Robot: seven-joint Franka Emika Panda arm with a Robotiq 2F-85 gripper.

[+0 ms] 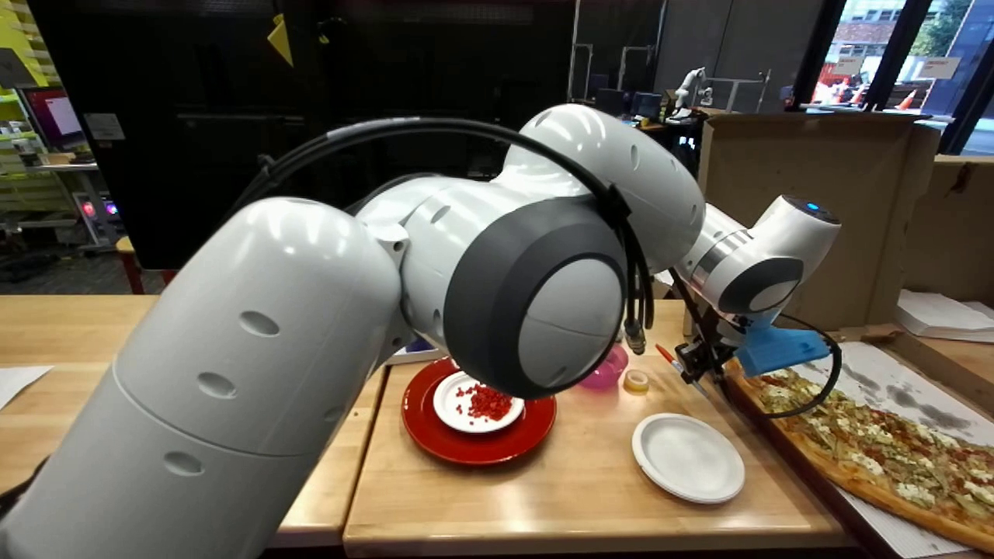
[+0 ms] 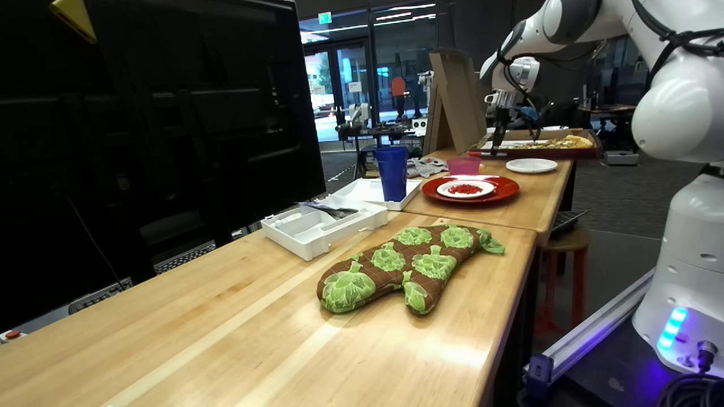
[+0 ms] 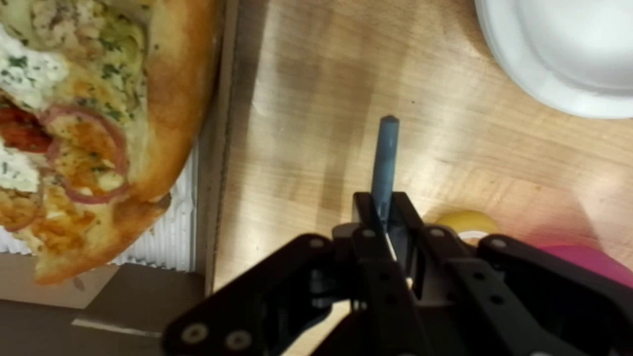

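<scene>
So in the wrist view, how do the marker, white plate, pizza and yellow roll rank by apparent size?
1. Pizza, partly out of view.
2. White plate, also cut off.
3. Marker and yellow roll, unranked: both are partly hidden and look too alike.

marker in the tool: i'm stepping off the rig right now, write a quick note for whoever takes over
Tool: shut on the marker; the marker's grey end juts out on one side, its red end on the other.
Around it, in the wrist view: pizza box with pizza to the left; white plate, yellow tape roll and pink bowl to the right.
Done: marker gripped. Can't tell whether it is clear of the tabletop.
Left: probably setting it down and letting go; it is not yet released.
</scene>
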